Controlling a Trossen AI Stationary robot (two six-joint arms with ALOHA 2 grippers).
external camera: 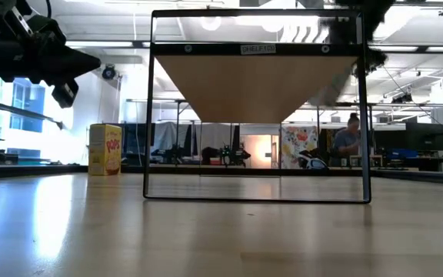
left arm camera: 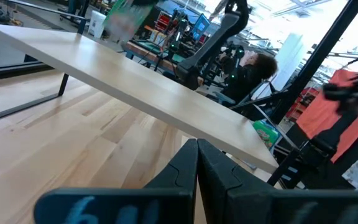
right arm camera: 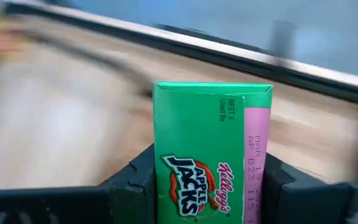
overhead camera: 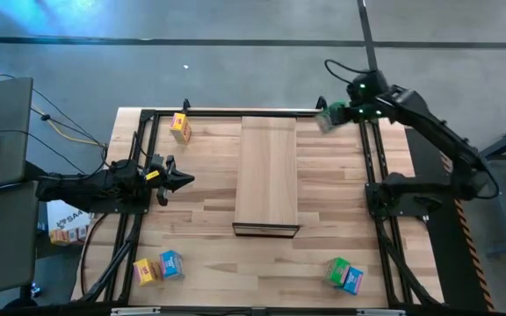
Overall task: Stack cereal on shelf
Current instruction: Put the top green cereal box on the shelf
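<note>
My right gripper [overhead camera: 328, 117] is shut on a green cereal box [right arm camera: 211, 149] above the table's far right corner, just right of the shelf's far end. The shelf [overhead camera: 269, 175], a pale wood panel in a black frame, stands mid-table. My left gripper [overhead camera: 178, 180] is shut and empty, left of the shelf; its fingers [left arm camera: 197, 168] point at the shelf [left arm camera: 148, 93]. A yellow box [overhead camera: 180, 127] stands upright near the far left corner. A yellow box [overhead camera: 146, 270] and a blue box [overhead camera: 171, 263] lie near left. A green box [overhead camera: 338, 270] and a blue box [overhead camera: 352, 279] lie near right. My right gripper pinches the green cereal box between its two fingers [right arm camera: 135, 180], one on each of the box's opposite side faces [right arm camera: 160, 168]. The printed front faces the wrist camera, and the box's end [right arm camera: 211, 87] sticks out past the fingertips. The box is lifted clear of the table.
The black shelf frame [external camera: 256, 196] stands on the tabletop with the panel's underside [external camera: 256, 85] raised above it. Black rails [overhead camera: 376, 167] run along the table's right and left sides. A person [external camera: 350, 138] sits in the room behind the table.
</note>
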